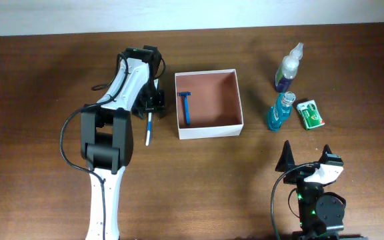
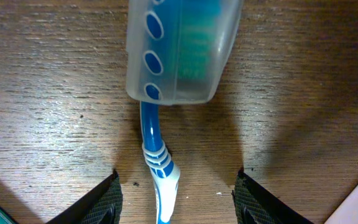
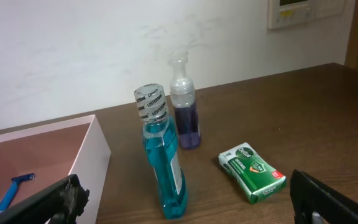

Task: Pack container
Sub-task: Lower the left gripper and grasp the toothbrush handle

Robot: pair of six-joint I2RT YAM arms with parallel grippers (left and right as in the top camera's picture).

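Observation:
The container (image 1: 209, 129) is a square white box with a reddish-brown inside at the table's middle; its corner also shows in the right wrist view (image 3: 92, 155). A blue razor (image 1: 186, 107) lies in its left part and shows in the right wrist view too (image 3: 14, 188). A blue-and-white toothbrush (image 1: 149, 127) with a clear head cap (image 2: 180, 46) lies on the table left of the box. My left gripper (image 2: 176, 205) is open, low over the toothbrush, one finger on each side of its handle (image 2: 160, 168). My right gripper (image 3: 185, 205) is open and empty near the front edge.
Right of the box stand a blue mouthwash bottle (image 1: 280, 112) (image 3: 163, 162) and a purple pump bottle (image 1: 288, 67) (image 3: 184, 112). A small green packet (image 1: 311, 114) (image 3: 252, 171) lies beside them. A white wall runs behind the table's far edge.

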